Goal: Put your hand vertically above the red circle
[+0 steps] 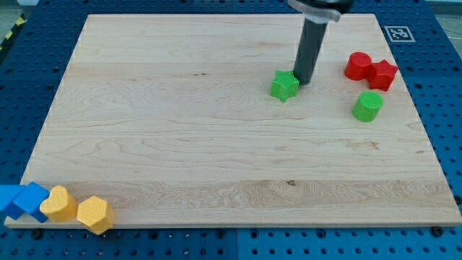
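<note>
Clawless, our tip (pixel 303 81) touches the green star (pixel 284 86) at its left; the red circle (pixel 356 66) sits well right.

Pale wooden board (pixel 216 144) lies on a blue perforated bench (pixel 29 87). On the board: green star (pixel 284 86) above centre; red circle (pixel 356 66) touching red star (pixel 382 74), green cylinder (pixel 367 106) just below them. Bottom-left corner: two blue blocks (pixel 22 201), yellow block (pixel 59 204), yellow hexagon (pixel 95 214), in a touching row.
</note>
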